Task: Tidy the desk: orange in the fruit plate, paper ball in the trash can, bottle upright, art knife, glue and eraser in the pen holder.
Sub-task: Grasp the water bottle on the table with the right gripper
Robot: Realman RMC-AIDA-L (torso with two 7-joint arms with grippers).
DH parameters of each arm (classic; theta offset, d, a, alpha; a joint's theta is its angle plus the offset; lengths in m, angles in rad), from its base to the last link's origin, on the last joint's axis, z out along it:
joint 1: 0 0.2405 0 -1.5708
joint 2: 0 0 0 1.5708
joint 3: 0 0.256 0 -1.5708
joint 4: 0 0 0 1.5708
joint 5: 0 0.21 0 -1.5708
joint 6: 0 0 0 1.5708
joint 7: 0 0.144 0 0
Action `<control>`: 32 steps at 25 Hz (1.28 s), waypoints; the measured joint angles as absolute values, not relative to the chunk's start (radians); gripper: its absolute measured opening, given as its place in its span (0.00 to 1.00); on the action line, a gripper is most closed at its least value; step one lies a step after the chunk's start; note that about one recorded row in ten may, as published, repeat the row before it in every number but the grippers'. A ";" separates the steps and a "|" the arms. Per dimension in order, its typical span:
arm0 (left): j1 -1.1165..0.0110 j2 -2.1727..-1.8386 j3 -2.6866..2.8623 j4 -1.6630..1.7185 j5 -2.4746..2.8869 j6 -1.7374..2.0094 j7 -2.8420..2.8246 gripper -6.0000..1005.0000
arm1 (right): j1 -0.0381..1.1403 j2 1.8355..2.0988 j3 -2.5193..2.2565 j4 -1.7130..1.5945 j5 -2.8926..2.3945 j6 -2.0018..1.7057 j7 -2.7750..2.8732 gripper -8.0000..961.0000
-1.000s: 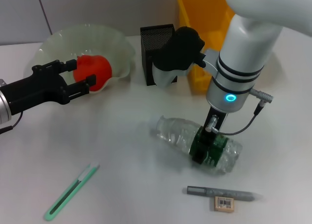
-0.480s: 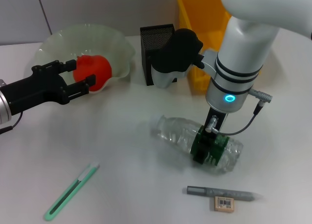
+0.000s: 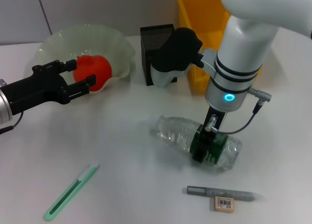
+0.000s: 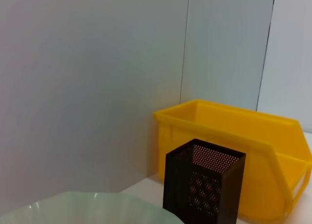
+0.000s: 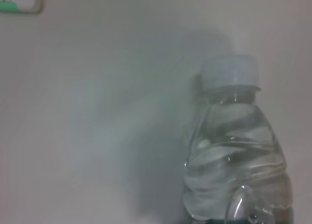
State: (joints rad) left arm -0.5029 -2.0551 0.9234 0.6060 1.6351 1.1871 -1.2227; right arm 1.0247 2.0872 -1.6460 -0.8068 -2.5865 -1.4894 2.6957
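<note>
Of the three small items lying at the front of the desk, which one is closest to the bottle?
The grey pen-shaped stick: it lies just in front of the bottle, the eraser lies in front of it, and the green art knife lies far off toward the robot's left.

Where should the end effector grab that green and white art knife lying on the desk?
Grip the art knife across the middle of its long thin body, coming straight down from above. It lies flat and diagonal on the desk, so the fingers should close across its narrow width.
</note>
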 joint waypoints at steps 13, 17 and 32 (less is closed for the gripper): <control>-0.503 -2.058 0.923 0.607 1.635 1.188 -1.222 0.69 | 0.924 2.085 -1.645 -1.006 -2.614 -1.485 2.678 0.79; -0.500 -2.059 0.923 0.609 1.635 1.187 -1.222 0.69 | 0.922 2.084 -1.644 -1.014 -2.614 -1.486 2.678 0.79; -0.502 -2.059 0.921 0.609 1.635 1.187 -1.219 0.69 | 0.955 2.084 -1.644 -0.921 -2.623 -1.460 2.676 0.79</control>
